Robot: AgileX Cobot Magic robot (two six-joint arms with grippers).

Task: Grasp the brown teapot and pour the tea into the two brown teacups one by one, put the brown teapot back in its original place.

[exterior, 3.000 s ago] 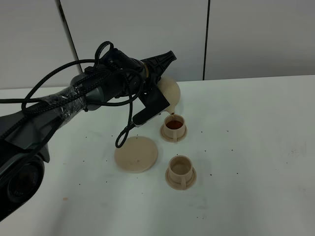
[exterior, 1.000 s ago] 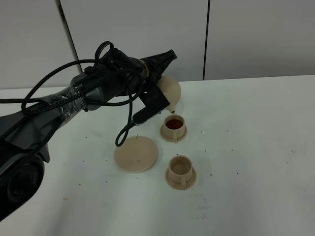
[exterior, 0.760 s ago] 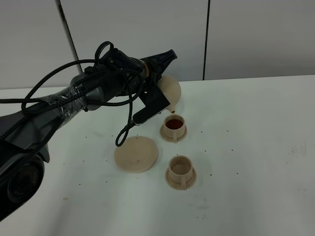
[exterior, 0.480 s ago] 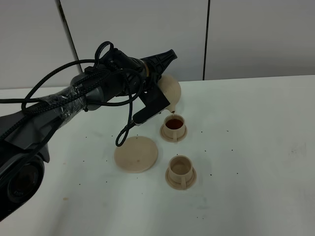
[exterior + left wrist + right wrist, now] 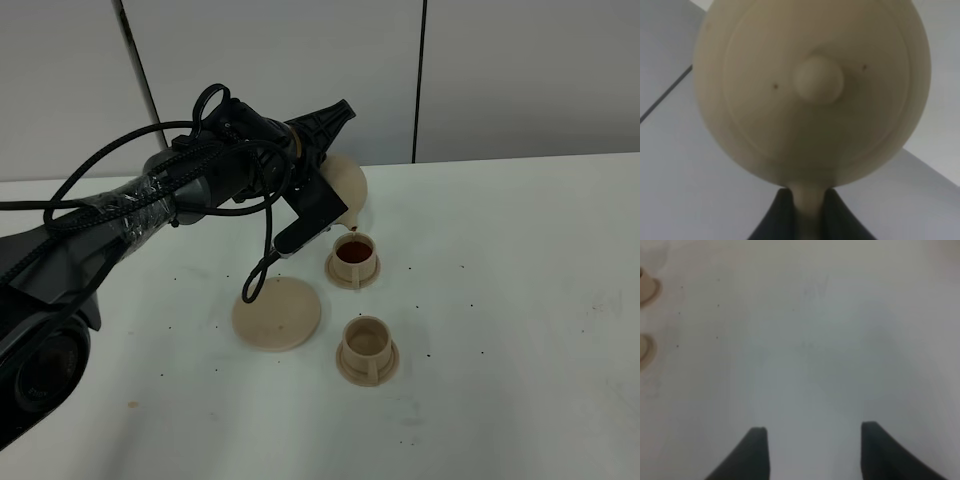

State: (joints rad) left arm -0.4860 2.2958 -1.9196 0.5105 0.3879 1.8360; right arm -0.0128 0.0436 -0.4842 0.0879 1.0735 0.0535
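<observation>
Teapot [image 5: 347, 188] is held by its handle, clamped in the left gripper [image 5: 808, 212]. It is tilted above the desk [image 5: 520, 280], spout just over the far cup [image 5: 353, 260], in which dark tea [image 5: 352, 253] is seen. Near cup [image 5: 367, 350] shows a pale inside. Plate [image 5: 277, 313] lies left of the cups. Right gripper [image 5: 812, 440] is held wide, apart from all of them.
</observation>
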